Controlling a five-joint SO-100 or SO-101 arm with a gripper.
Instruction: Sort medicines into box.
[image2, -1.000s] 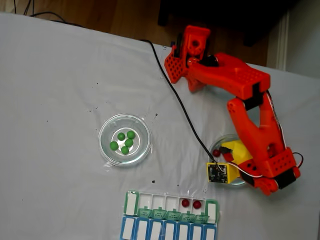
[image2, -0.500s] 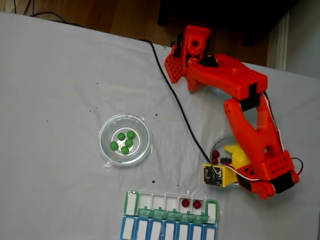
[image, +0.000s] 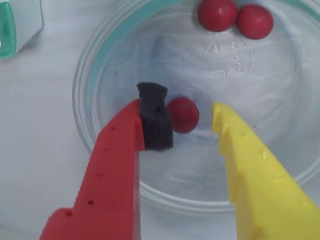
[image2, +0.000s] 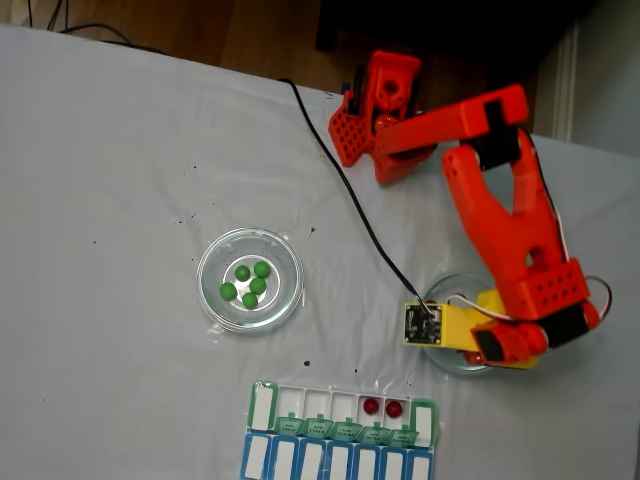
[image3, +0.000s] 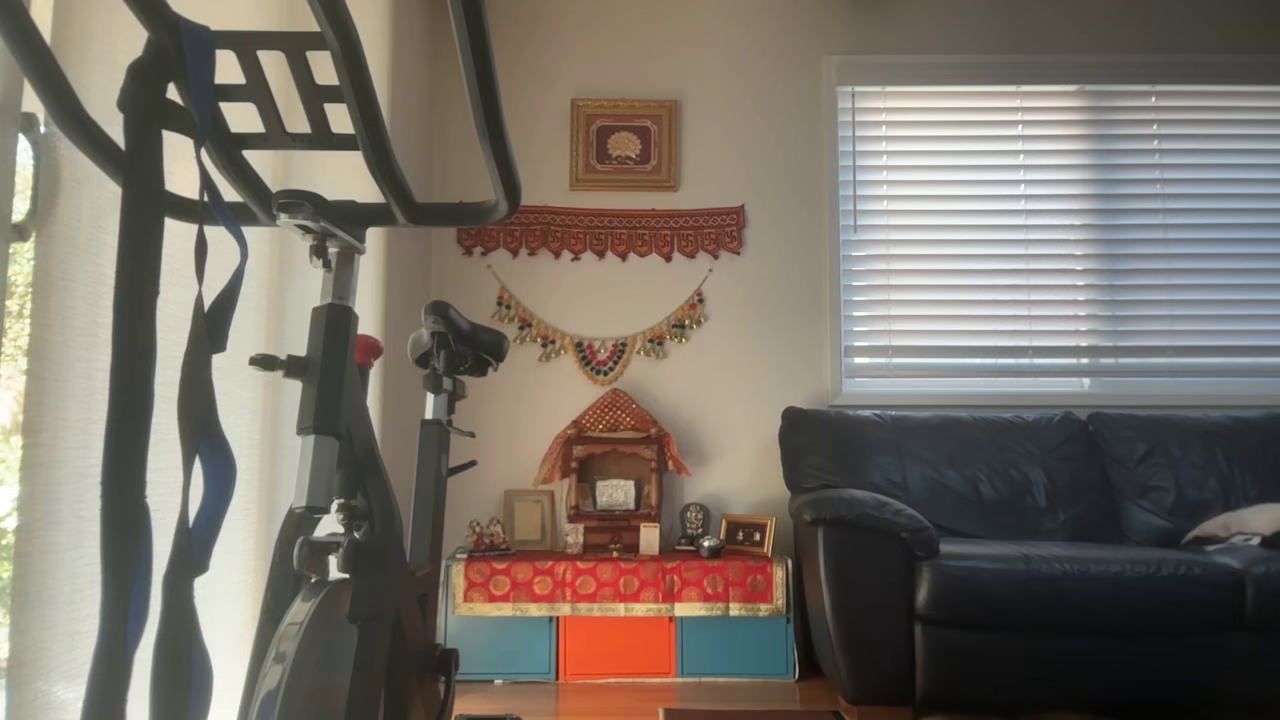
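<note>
In the wrist view my gripper (image: 186, 114) stands open inside a clear glass dish (image: 100, 65). A dark red ball (image: 183, 115) lies between the fingers, close against the black foam pad (image: 155, 122) of the red finger. A gap separates it from the yellow finger (image: 250, 170). Two more red balls (image: 235, 17) rest at the dish's far rim. In the fixed view the orange arm (image2: 520, 250) covers that dish (image2: 445, 360). The box (image2: 340, 440) lies at the bottom edge with two red balls (image2: 382, 407) in its white compartments. Several green balls (image2: 250, 282) sit in the left dish (image2: 215, 300).
The arm's black cable (image2: 360, 215) runs across the white table to the wrist camera board (image2: 422, 325). A corner of the box (image: 15, 25) shows at the top left of the wrist view. The other view shows a room with an exercise bike (image3: 340, 450) and a sofa (image3: 1030, 550).
The arm has tipped its wrist down over the right dish and shifted slightly. The red balls that showed beside the gripper in the fixed view are now covered.
</note>
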